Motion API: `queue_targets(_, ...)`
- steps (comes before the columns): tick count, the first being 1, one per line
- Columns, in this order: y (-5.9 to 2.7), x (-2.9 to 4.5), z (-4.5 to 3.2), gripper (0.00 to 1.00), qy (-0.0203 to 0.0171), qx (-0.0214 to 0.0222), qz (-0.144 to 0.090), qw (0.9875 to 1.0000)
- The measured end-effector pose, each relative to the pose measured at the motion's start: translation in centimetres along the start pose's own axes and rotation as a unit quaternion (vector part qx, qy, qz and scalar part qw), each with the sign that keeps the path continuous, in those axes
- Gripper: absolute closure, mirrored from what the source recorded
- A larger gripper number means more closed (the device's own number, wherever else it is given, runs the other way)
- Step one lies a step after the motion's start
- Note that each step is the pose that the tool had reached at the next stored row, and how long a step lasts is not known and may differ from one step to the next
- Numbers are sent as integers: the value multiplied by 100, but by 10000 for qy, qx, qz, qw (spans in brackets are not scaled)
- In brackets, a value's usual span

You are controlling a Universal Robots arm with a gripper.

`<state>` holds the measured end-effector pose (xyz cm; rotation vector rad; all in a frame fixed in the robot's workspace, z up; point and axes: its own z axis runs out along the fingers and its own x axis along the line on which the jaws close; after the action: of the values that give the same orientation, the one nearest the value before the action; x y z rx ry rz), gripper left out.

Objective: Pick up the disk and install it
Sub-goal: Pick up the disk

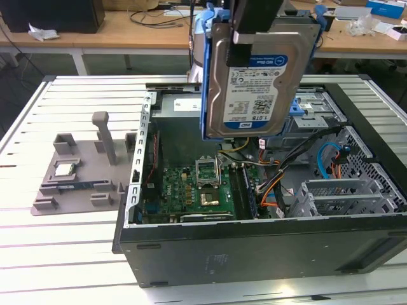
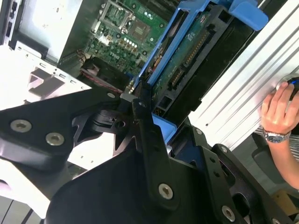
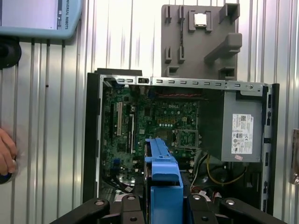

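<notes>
The disk (image 1: 254,82) is a silver-grey hard drive with a white-and-blue label, framed by a blue carrier bracket (image 1: 205,70). It hangs upright above the open computer case (image 1: 254,248), over the motherboard. My gripper (image 1: 253,25) is shut on its top edge from above. In the second wrist view the disk (image 2: 187,60) shows its circuit-board side, with my gripper (image 2: 152,119) clamped on the blue bracket. In the first wrist view the disk's blue bracket (image 3: 161,172) appears edge-on between my black fingers (image 3: 128,207), above the motherboard (image 3: 154,121).
A grey drive cage with a blue latch (image 1: 299,108) sits in the case at the exterior view's right. A grey fixture (image 1: 76,175) holding a small CPU chip (image 1: 66,168) lies at the exterior view's left. A person's hand (image 2: 276,107) rests on the slatted table (image 1: 57,254).
</notes>
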<state>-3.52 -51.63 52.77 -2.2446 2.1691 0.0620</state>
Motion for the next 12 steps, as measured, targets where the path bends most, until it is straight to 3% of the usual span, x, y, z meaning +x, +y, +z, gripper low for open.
queue_targets(7, -239, 8, -2, 63, 0, 0, 1, 10000)
queue_targets(12, -326, 11, -3, 63, 0, -1, 0, 10000)
